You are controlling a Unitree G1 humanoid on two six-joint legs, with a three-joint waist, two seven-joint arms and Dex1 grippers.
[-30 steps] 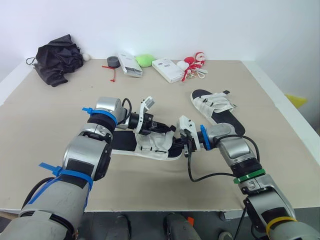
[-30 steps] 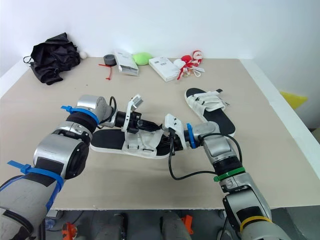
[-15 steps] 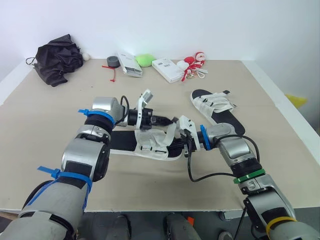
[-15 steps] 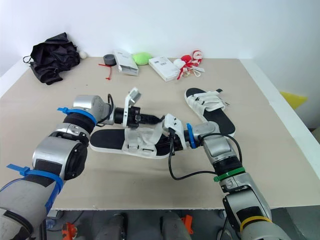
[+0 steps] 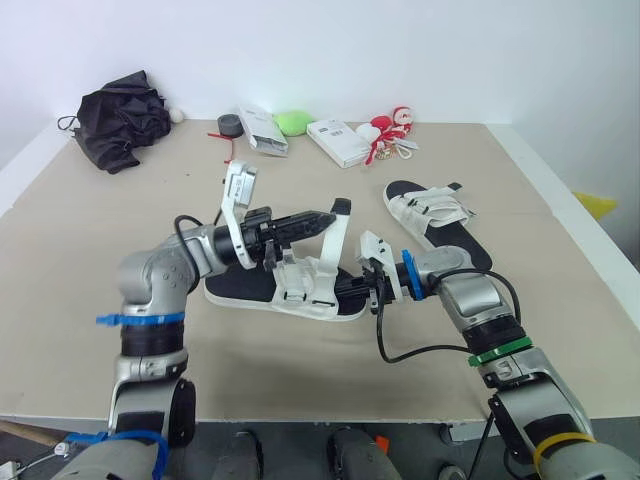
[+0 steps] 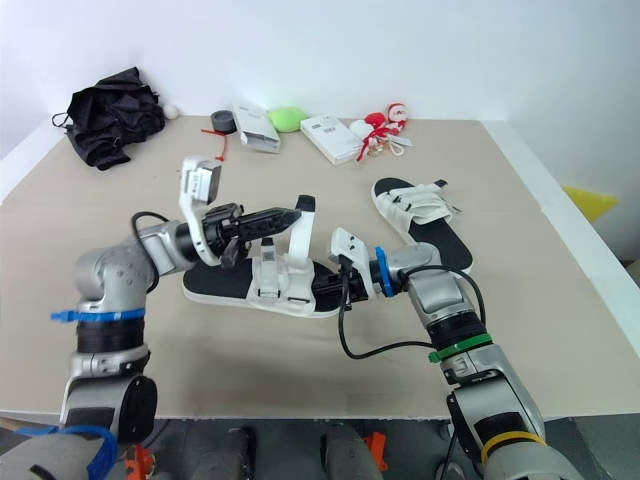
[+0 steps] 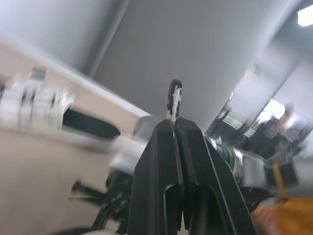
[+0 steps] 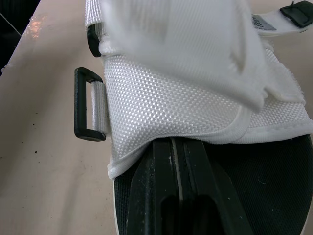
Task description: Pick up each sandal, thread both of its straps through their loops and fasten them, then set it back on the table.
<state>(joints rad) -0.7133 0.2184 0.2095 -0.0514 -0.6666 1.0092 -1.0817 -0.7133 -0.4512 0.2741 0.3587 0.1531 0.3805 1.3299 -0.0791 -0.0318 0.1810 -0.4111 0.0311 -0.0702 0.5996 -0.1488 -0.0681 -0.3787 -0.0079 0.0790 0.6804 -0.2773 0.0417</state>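
Note:
A white-strapped sandal with a black sole [image 5: 241,288] lies mid-table. One of its white straps [image 5: 341,228] stands pulled up, and its black-tipped end [image 7: 174,94] is pinched in my shut left gripper [image 5: 331,216], which hovers above the sandal. My right gripper [image 5: 364,287] is shut on the sandal's toe-end edge, just under the white mesh upper [image 8: 186,93]. A black plastic loop [image 8: 88,105] hangs free at the side of that upper. The second sandal [image 5: 432,216] lies flat to the right rear with its straps closed.
Along the back edge lie a black bundle of fabric [image 5: 121,116], a tape roll [image 5: 228,125], two white boxes [image 5: 263,131] [image 5: 336,141], a green object [image 5: 292,122] and a red-and-white toy [image 5: 389,126]. The table's right edge [image 5: 570,235] is close.
My left arm has drawn back to the left and risen, lifting the strap from low over the sandal to upright. The right gripper and sandal have stayed in place.

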